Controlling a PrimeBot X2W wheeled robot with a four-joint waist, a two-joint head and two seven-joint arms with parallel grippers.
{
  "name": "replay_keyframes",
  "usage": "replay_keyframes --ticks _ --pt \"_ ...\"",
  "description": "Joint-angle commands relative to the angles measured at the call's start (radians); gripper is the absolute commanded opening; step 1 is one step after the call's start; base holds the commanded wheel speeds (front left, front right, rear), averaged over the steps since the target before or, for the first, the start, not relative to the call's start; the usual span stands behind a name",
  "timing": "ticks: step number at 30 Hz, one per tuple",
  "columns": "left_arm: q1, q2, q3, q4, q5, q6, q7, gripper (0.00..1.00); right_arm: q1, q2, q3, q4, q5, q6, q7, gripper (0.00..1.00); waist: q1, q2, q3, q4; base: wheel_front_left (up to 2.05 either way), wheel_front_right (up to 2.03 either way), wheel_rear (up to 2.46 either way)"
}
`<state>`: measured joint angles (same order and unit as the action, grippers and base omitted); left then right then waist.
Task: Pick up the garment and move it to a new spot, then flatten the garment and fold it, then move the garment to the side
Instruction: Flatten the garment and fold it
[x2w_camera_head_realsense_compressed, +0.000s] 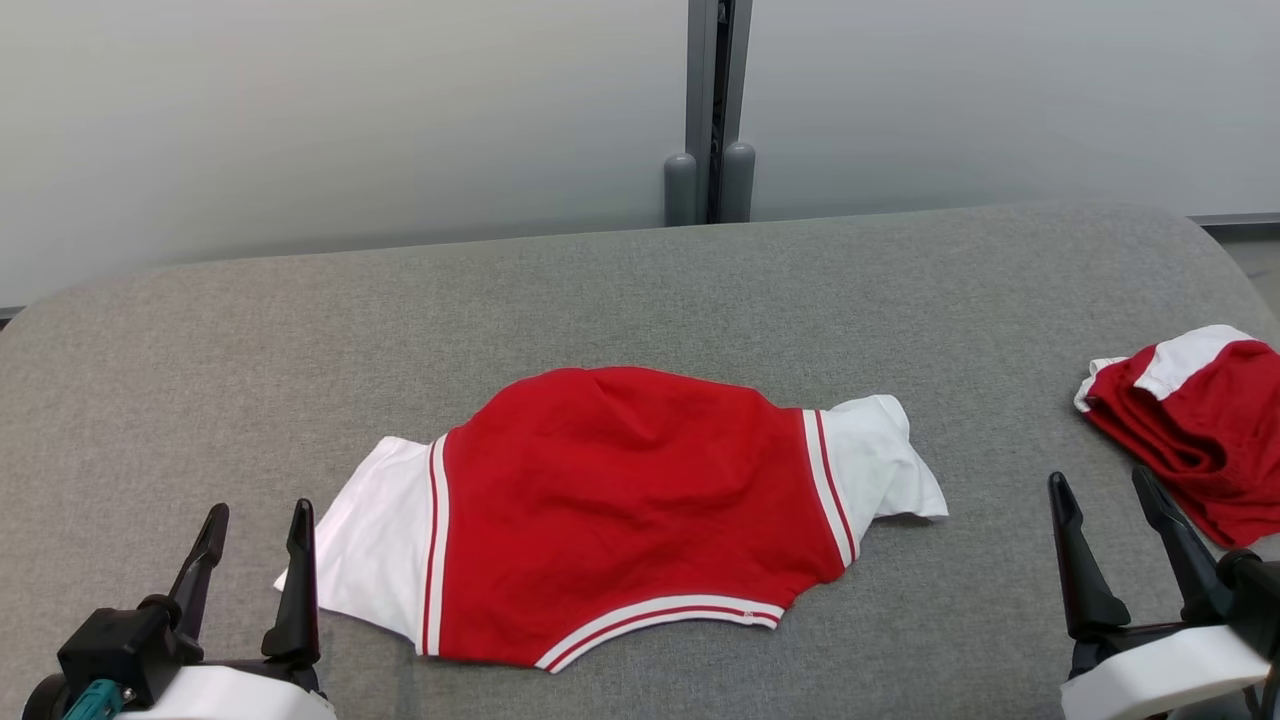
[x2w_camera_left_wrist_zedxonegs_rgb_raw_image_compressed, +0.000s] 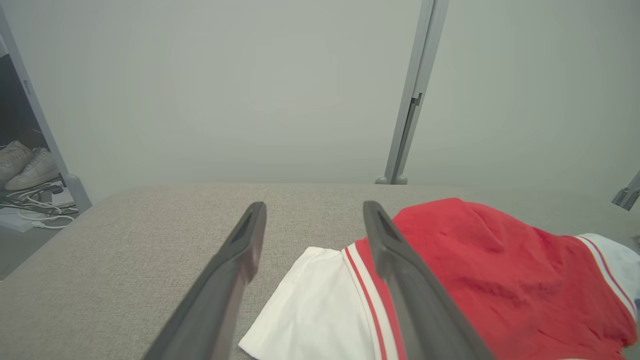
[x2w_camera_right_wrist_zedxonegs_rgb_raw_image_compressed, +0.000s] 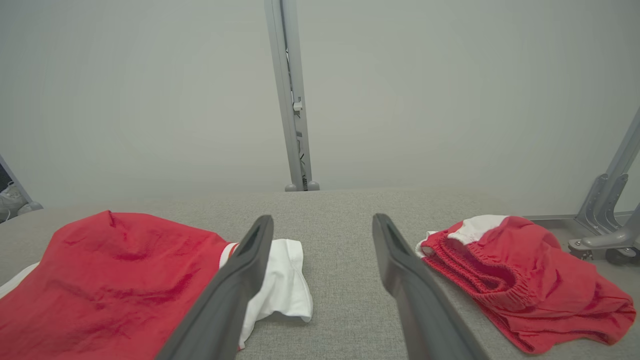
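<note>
1. Nearest you, at 7 o'clock, the left gripper (x2w_camera_head_realsense_compressed: 258, 515) holds its two long dark fingers spread and empty. At 5 o'clock the right gripper (x2w_camera_head_realsense_compressed: 1100, 485) is spread and empty too.
2. The garment (x2w_camera_head_realsense_compressed: 620, 500), soft red cloth with white, stripe-edged sleeves, lies wrinkled at centre on the coarse grey woven table (x2w_camera_head_realsense_compressed: 300, 330).
3. At 3 o'clock, a crumpled red-and-white bundle (x2w_camera_head_realsense_compressed: 1200, 420) with a gathered elastic band is cut off by the frame edge.

- Left gripper (x2w_camera_left_wrist_zedxonegs_rgb_raw_image_compressed: 314, 212): fingers spread apart, nothing between them, over the table (x2w_camera_left_wrist_zedxonegs_rgb_raw_image_compressed: 125, 250).
- Garment (x2w_camera_left_wrist_zedxonegs_rgb_raw_image_compressed: 500, 280): red body, white sleeve, striped trim; lies on the table, partly behind one finger.
- Background: post (x2w_camera_left_wrist_zedxonegs_rgb_raw_image_compressed: 407, 125) behind the table; shoes (x2w_camera_left_wrist_zedxonegs_rgb_raw_image_compressed: 25, 167) and cables (x2w_camera_left_wrist_zedxonegs_rgb_raw_image_compressed: 40, 210) far left.
</note>
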<state>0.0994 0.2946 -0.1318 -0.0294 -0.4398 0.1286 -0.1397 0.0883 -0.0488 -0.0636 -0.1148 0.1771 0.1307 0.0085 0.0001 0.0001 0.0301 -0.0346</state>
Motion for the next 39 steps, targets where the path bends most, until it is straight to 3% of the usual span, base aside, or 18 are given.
replay_keyframes --ticks 1,13,20,29,39 --pt "0.012 0.003 0.001 -0.006 0.003 0.006 0.002 1.0 0.002 -0.005 -0.004 -0.002 0.004 0.0 -0.004 1.0 -0.0001 -0.0001 0.001 0.0 0.0 0.0 0.0" --pt "0.003 0.001 -0.007 -0.01 -0.004 0.012 0.0 1.0 0.0 -0.005 -0.008 -0.006 0.005 0.0 -0.004 1.0 -0.0001 -0.0001 0.004 0.003 0.0 0.0 0.0" --pt "-0.036 -0.003 -0.015 -0.015 -0.005 0.007 -0.011 1.0 -0.021 -0.004 0.038 -0.013 -0.01 0.0 0.007 1.0 -0.0001 -0.0001 0.016 0.061 0.0 0.0 0.0" --pt "-0.087 -0.025 -0.019 -0.004 -0.017 0.001 -0.047 1.0 -0.106 -0.033 0.259 0.037 -0.01 0.0 0.035 1.0 -0.0001 -0.0001 0.049 0.191 0.0 0.0 0.0" --pt "-0.152 -0.061 -0.04 0.032 -0.013 -0.023 -0.09 1.0 -0.238 -0.083 0.534 0.208 0.045 0.0 0.04 1.0 -0.0001 -0.0001 0.09 0.345 0.0 0.0 0.0"
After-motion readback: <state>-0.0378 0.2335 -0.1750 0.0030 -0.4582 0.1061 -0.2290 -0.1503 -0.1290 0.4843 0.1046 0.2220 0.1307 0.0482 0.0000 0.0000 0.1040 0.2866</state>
